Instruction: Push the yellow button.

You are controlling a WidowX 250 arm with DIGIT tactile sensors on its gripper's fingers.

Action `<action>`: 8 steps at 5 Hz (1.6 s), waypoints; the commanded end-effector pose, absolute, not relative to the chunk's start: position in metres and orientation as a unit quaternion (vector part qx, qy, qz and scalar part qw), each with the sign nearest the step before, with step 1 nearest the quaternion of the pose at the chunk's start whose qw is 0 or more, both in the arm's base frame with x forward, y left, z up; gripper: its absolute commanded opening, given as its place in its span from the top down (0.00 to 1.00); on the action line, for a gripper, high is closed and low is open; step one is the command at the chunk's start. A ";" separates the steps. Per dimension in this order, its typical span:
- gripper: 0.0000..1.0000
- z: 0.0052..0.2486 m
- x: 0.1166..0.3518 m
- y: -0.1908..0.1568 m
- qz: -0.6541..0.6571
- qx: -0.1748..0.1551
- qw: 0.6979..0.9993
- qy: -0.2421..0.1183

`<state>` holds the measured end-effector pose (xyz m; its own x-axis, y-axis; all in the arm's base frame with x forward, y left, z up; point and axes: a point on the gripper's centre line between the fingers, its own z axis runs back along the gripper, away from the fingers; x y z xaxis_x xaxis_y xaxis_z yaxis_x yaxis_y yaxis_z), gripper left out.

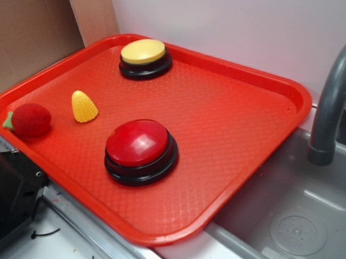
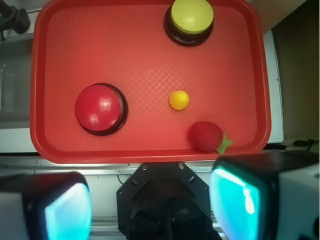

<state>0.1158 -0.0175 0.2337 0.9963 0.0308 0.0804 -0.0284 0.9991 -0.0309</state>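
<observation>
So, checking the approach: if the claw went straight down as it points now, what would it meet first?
Probably the near rim of the red tray or the surface beside it, not the yellow button at the far edge; depth is unclear.

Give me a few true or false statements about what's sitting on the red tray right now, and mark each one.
1. The round pale-yellow push button sits near the red plastic tray's far edge. True.
2. The large red-capped push button touches the yellow one. False: they sit well apart.
3. The small yellow corn-shaped toy lies between the red strawberry toy and the red button. True.
4. The gripper is pressing the yellow button. False: it hangs beyond the tray's edge, touching nothing.
</observation>
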 end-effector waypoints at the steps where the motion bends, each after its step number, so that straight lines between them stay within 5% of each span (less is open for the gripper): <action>1: 0.00 0.234 0.116 -0.018 0.015 -0.015 0.999 -0.040; 2: 0.00 0.193 0.166 0.013 0.042 -0.014 0.998 -0.036; 6: 0.00 0.131 0.246 0.078 0.096 -0.060 0.983 -0.143; 7: 0.00 0.126 0.261 0.075 0.091 -0.054 0.983 -0.148; 8: 0.00 0.113 0.281 0.066 0.065 -0.006 0.986 -0.151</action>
<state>0.2690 0.0641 0.0944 0.9610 0.1435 0.2364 -0.1384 0.9896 -0.0380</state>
